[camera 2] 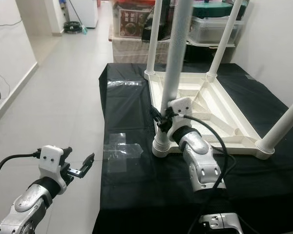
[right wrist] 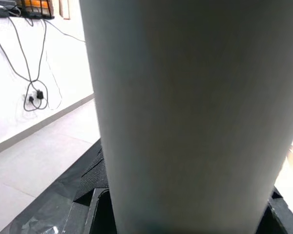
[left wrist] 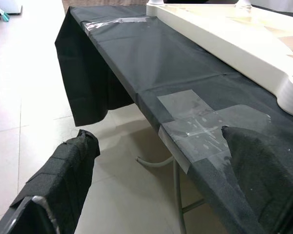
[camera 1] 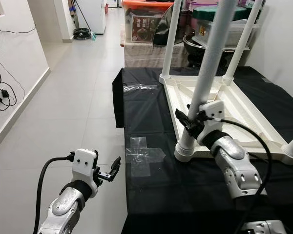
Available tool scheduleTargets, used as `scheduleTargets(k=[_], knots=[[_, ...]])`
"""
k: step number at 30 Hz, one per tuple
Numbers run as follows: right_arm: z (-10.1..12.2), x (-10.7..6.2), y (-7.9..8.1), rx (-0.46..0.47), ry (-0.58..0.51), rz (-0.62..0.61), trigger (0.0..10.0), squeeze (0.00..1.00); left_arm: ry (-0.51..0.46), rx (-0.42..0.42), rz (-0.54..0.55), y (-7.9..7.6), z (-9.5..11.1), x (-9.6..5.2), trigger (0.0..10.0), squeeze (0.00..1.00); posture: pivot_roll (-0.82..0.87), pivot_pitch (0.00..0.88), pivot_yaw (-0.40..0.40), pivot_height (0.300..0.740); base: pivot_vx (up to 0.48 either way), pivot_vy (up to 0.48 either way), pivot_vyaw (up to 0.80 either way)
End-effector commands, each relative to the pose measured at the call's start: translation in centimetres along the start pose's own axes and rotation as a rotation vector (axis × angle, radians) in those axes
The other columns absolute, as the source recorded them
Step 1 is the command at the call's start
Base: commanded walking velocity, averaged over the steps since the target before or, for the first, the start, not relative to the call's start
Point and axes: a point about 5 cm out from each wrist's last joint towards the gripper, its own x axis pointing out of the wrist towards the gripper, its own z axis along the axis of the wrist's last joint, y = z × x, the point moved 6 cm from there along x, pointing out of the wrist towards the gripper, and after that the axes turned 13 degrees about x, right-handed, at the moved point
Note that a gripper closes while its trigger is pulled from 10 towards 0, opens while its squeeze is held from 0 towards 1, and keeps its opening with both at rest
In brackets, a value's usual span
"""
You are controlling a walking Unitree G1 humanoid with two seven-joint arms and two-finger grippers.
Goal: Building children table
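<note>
Here your right hand (camera 1: 191,122) pinches the near leg (camera 1: 205,83) low, just above its socket on the upturned table (camera 1: 244,109). Rigid, smooth, probably light plastic: grip low. Left hand (camera 1: 110,171) hangs spread.

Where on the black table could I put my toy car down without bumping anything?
Free: the black cloth near the robot, between the clear tape cross and the right gripper's arm. Also the strip between the cloth's left edge and the upturned white table. Crowded: around the white leg that the right gripper clamps.
</note>
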Motion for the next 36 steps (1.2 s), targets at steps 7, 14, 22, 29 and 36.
scheduleTargets(k=[7,14,22,29,36], knots=[[-4.1,-0.6,-0.7,0.052,0.136,-0.046,10.0,0.00,-0.001,0.005,-0.002,-0.1,0.0,0.0,10.0,0.00,0.09,0.000,-0.058,0.740,0.000,0.000,0.00],[-5.4,-0.9,-0.7,0.153,0.175,-0.058,10.0,0.00,0.005,0.001,-0.004,-0.2,-0.2,0.0,10.0,0.00,0.09,0.000,-0.059,0.740,0.000,0.000,0.00],[-6.1,-1.1,-1.3,0.217,0.191,-0.065,10.0,0.00,0.004,0.001,-0.004,-0.1,-0.2,0.0,10.0,0.00,0.09,0.000,-0.057,0.740,0.000,0.000,0.00],[-6.1,-1.1,-0.3,0.141,0.199,-0.024,10.0,0.00,0.004,0.001,-0.006,-0.2,-0.2,0.0,10.0,0.00,0.09,0.000,-0.057,0.740,0.000,0.000,0.00],[-6.4,-0.9,0.5,0.099,0.218,0.005,10.0,0.00,0.003,0.004,-0.004,-0.1,-0.2,0.0,10.0,0.00,0.09,0.000,-0.059,0.740,0.000,0.000,0.00]])
